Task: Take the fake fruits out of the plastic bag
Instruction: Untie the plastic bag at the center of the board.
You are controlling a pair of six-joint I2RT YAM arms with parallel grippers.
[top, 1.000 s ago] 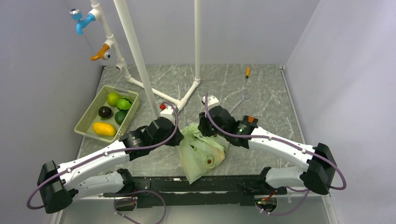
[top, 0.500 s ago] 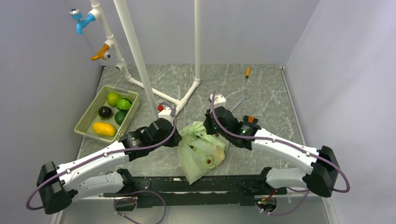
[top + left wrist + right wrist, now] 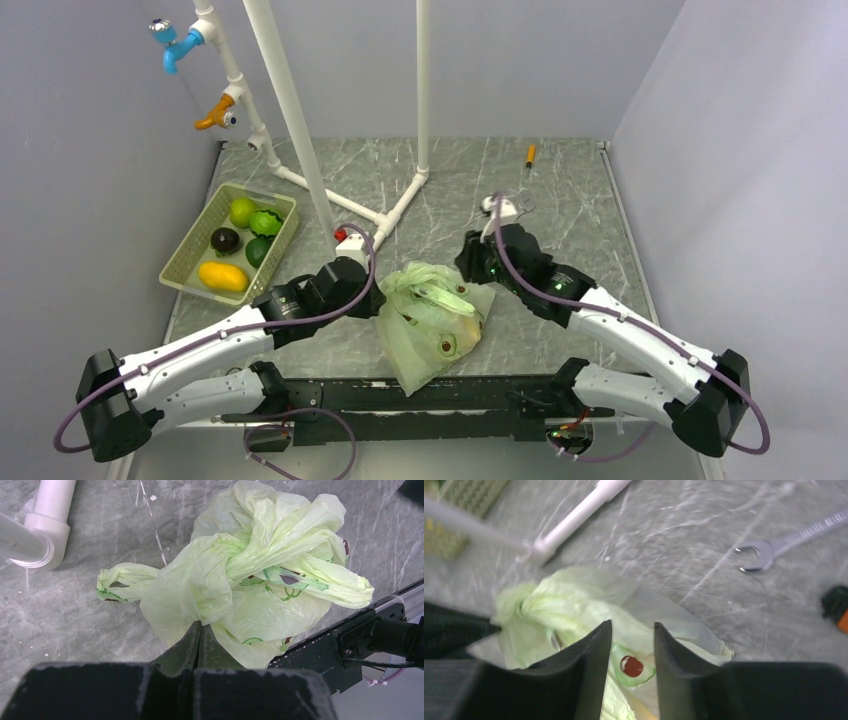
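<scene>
Pinching the left edge of the crumpled plastic bag (image 3: 250,575), which lies centrally on the worktop (image 3: 570,200), the left gripper (image 3: 200,627) is clamped on it, while the right gripper (image 3: 632,626) (parted a little, holding nothing) hangs just off the bag's right side.

I count one plastic bag (image 3: 432,320), one basket (image 3: 180,262) and five fake fruits (image 3: 222,276) in it: one yellow, three green, one dark. Also one wrench (image 3: 784,541), one screwdriver (image 3: 530,154), two taps (image 3: 175,45).
</scene>
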